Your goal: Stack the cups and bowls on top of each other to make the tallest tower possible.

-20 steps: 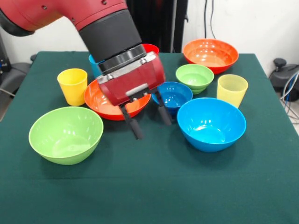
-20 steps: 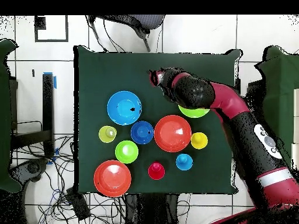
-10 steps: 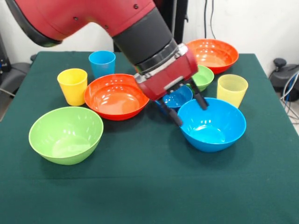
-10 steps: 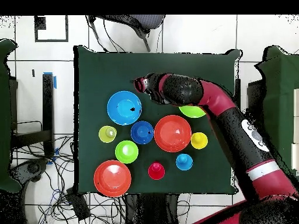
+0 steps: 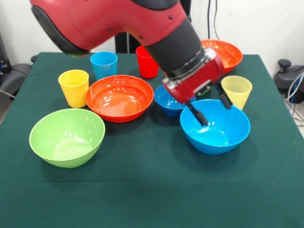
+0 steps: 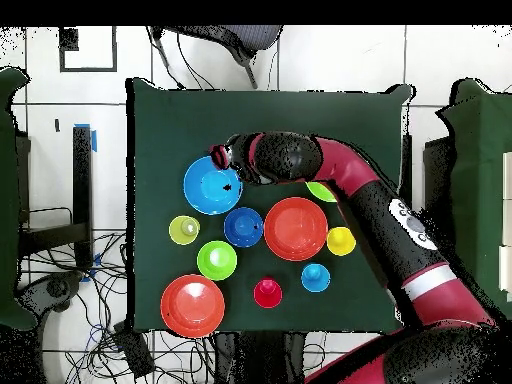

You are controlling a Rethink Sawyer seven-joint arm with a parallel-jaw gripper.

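- The big blue bowl (image 5: 215,126) is seen upright on the green counter (image 5: 152,190), at the right of the front view; nothing is stacked in it.
- The end effector (image 5: 212,107) is positioned over that bowl's near rim, with its two black fingers (image 5: 197,114) spread wide apart. Nothing is held between them. Whether a fingertip touches the bowl cannot be told.
- The small dark blue bowl (image 5: 170,100) is placed just beside the big blue bowl, partly hidden by the red wrist.
- A wide orange-red bowl (image 5: 119,98) is set left of it; the second orange-red bowl (image 5: 229,52) is located at the far right.
- The big green bowl (image 5: 67,137) is located at the near left.
- The yellow cup (image 5: 74,88), light blue cup (image 5: 103,65), red cup (image 5: 147,62) and pale yellow cup (image 5: 237,91) are all standing upright and apart.
- No tower is seen: each visible piece rests singly on the counter.
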